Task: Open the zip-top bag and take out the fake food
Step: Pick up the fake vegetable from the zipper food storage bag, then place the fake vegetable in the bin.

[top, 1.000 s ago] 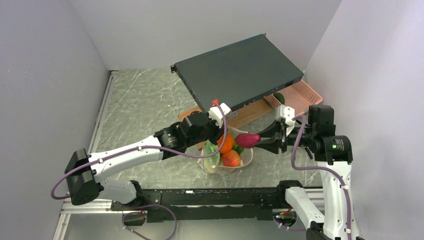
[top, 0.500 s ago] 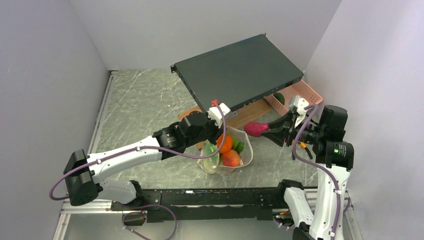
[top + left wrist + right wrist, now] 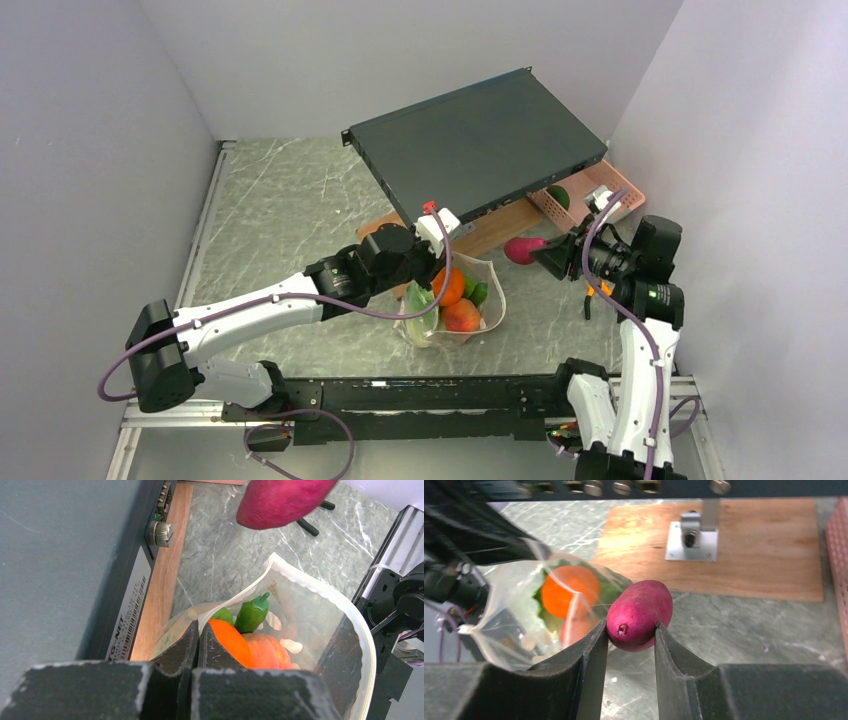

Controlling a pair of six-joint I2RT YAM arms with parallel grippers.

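At lower centre of the top view, the zip-top bag (image 3: 497, 305) is held open on the desk (image 3: 300, 200), its rim clenched by the left end effector (image 3: 198, 645). An orange (image 3: 450, 287), a peach (image 3: 462, 317) and green pieces are yet to be removed. Farther right, a magenta sweet potato (image 3: 640, 611) is grasped by the right end effector (image 3: 630, 630), clear of the bag.

bag (image 3: 492, 312) is being held by its rim by left gripper (image 3: 428, 264) | orange, red and green food (image 3: 452, 288) is being contained in it | magenta piece (image 3: 520, 249) is being gripped by right gripper (image 3: 541, 256), apart from bag, above table (image 3: 280, 210)
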